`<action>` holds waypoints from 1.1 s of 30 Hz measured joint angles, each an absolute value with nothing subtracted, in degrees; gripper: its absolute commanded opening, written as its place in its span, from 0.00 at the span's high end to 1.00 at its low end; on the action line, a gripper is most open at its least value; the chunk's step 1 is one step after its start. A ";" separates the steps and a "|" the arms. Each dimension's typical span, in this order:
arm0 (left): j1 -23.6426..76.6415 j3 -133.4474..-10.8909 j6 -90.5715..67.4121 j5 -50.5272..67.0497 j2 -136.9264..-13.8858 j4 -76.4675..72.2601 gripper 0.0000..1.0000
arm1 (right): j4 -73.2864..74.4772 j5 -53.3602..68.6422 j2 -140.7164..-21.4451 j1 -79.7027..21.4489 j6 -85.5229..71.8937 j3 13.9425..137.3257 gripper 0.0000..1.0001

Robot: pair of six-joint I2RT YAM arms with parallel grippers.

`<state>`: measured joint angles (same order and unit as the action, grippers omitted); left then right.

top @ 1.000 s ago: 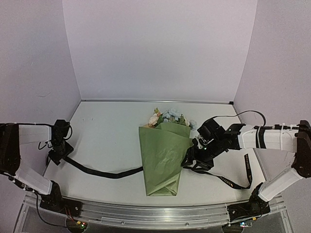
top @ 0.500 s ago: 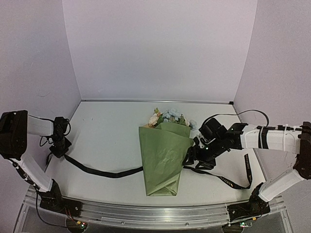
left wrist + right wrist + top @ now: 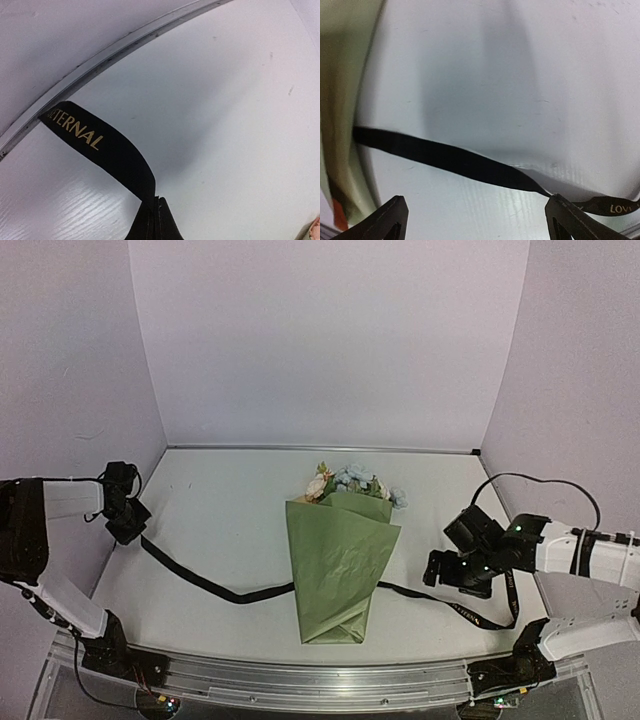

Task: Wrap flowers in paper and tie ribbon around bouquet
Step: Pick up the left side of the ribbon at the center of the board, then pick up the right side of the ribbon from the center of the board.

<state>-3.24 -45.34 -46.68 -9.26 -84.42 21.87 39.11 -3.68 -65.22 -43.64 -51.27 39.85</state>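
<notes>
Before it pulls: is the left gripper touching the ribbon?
Touching. The left wrist view shows the ribbon pinched between the shut tips of the left gripper.

L gripper (image 3: 134,531) holds ribbon (image 3: 215,589) passing under bouquet (image 3: 338,560)

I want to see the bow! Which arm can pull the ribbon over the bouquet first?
Probably the left. The left gripper is shut on one end of the ribbon and could carry it over the bouquet. The right gripper is open above the ribbon, holding nothing.

Left arm (image 3: 70,498) stretched left, fingers (image 3: 132,525) clamped on the ribbon (image 3: 100,145); right arm (image 3: 590,555) low, fingers (image 3: 387,220) spread wide.
</notes>
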 measured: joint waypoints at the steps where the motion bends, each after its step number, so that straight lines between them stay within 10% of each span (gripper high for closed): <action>1: -2.78 -45.53 -46.23 -8.89 -83.86 21.78 1.00 | 39.82 -5.29 -65.01 -43.60 -53.08 38.99 0.02; 33: 3.22 -47.57 -40.98 -2.55 -75.22 20.82 1.00 | 58.94 -24.27 -51.10 -35.35 -82.55 25.90 0.24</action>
